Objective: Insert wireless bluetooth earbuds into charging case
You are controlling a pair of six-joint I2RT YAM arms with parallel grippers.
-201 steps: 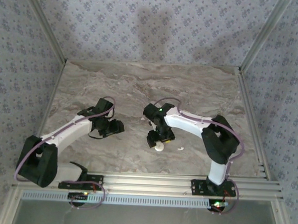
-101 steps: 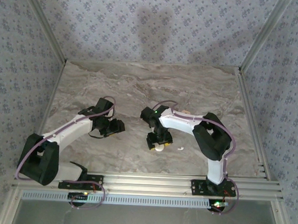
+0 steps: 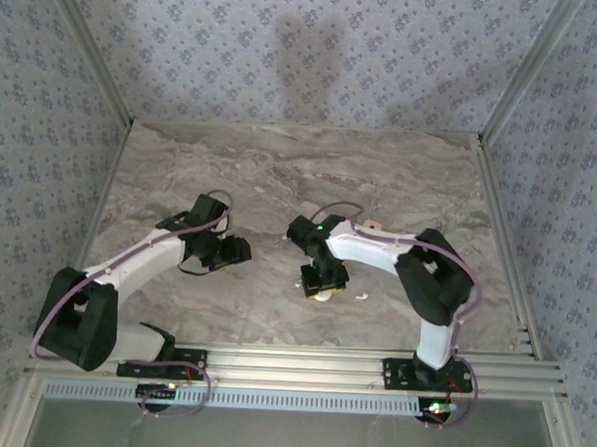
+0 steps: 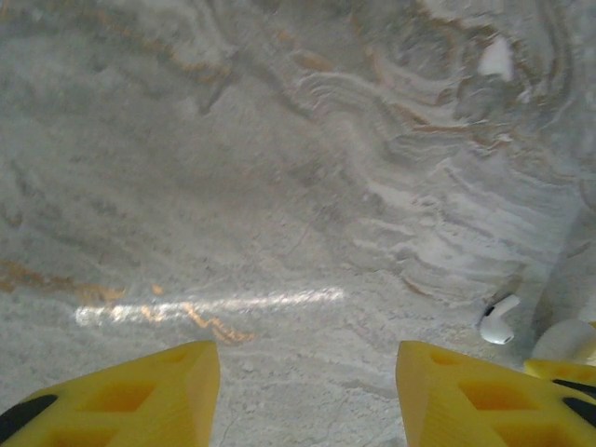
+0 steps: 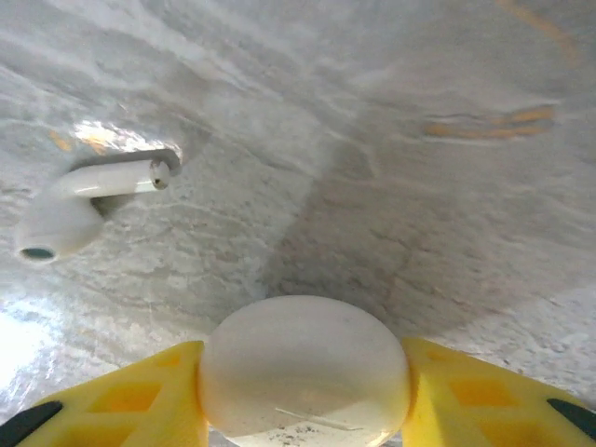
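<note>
The charging case [image 5: 304, 368] is a rounded cream-white shell, lid closed, and it rests on the marble. My right gripper [image 5: 303, 374] is shut on it, one yellow finger pressed against each side. From above, the case [image 3: 321, 295] peeks out under that gripper [image 3: 323, 281]. One white earbud [image 5: 73, 207] lies on the table just beside the case, stem pointing sideways; it is also seen from above [image 3: 361, 296] and from the left wrist [image 4: 499, 321]. My left gripper [image 4: 307, 377] hovers open over bare marble at mid-left [image 3: 235, 250].
A small pale piece [image 4: 496, 58] lies farther back, too blurred to identify; from above, a pale spot [image 3: 370, 225] sits by the right arm. Aluminium rails [image 3: 301, 364] line the near edge, and patterned walls enclose the table.
My right gripper's fingers have closed in onto the charging case, and the right arm has shifted slightly. The left arm has stayed in place.
</note>
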